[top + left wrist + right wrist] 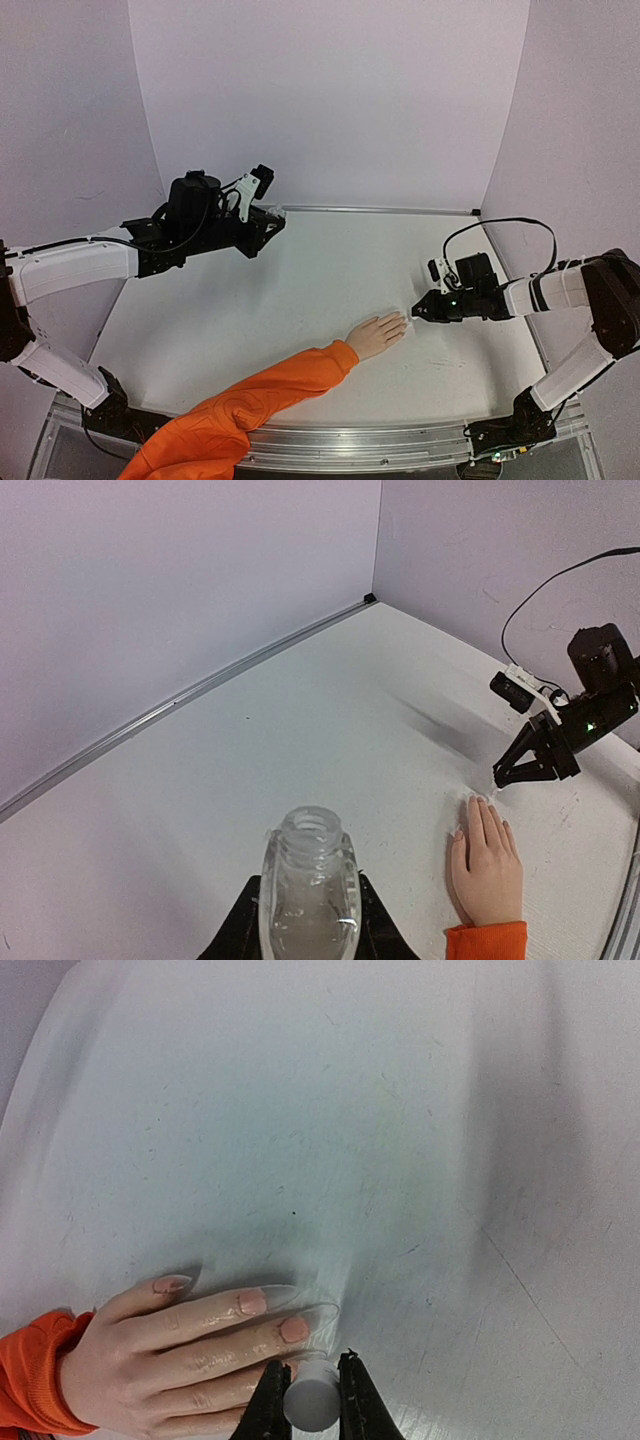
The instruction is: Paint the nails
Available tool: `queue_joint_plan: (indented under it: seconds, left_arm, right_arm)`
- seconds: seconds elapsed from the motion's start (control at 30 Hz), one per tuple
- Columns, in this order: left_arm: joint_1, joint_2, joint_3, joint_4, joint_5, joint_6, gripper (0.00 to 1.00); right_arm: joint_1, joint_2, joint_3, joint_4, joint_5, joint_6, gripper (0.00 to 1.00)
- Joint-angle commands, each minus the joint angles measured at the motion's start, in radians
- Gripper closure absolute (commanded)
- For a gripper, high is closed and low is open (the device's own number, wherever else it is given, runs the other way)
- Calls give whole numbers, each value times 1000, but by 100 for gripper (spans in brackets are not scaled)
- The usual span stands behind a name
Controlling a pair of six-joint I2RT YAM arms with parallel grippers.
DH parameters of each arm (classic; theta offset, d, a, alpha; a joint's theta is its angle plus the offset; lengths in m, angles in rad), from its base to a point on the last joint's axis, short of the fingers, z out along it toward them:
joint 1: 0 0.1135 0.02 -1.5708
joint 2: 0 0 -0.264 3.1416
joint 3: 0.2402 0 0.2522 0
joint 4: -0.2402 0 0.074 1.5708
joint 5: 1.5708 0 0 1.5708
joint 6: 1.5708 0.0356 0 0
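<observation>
The pale mannequin hand (378,335) with an orange sleeve (250,405) lies flat on the white table, fingers pointing right. Its nails (293,1329) look pinkish under long clear tips. My right gripper (418,312) is at the fingertips, shut on a small white cylindrical brush cap (310,1402) held just over the lower fingers; the right wrist view shows the gripper (311,1362). The brush tip is hidden. My left gripper (270,220) is raised at the back left, shut on a clear uncapped bottle (305,880), held upright, far from the hand (487,865).
Pale walls enclose the table on three sides, with a metal strip (380,210) along the back edge. A black cable (500,225) loops above the right arm. The metal front rail (350,440) runs under the sleeve.
</observation>
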Motion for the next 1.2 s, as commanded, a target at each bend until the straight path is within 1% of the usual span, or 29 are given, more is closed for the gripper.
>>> queue_joint_plan:
  seconds: [0.0, 0.17, 0.33, 0.5, 0.8, 1.17]
  left_arm:
    - [4, -39, 46, 60, -2, 4, 100]
    - [4, -42, 44, 59, -2, 3, 100]
    - [4, -54, 28, 59, -9, 0, 100]
    - [4, -56, 25, 59, -5, -3, 100]
    - [4, -54, 30, 59, -1, -5, 100]
    - [5, -53, 30, 59, -2, -2, 100]
  right_arm:
    - [7, 0, 35, -12, 32, 12, 100]
    - [7, -20, 28, -12, 43, 17, 100]
    - [7, -68, 5, -2, -11, -9, 100]
    - [8, -60, 1, -10, -66, -32, 100]
    - [10, -36, 12, 0, -95, -35, 100]
    - [10, -16, 16, -12, -50, -13, 100]
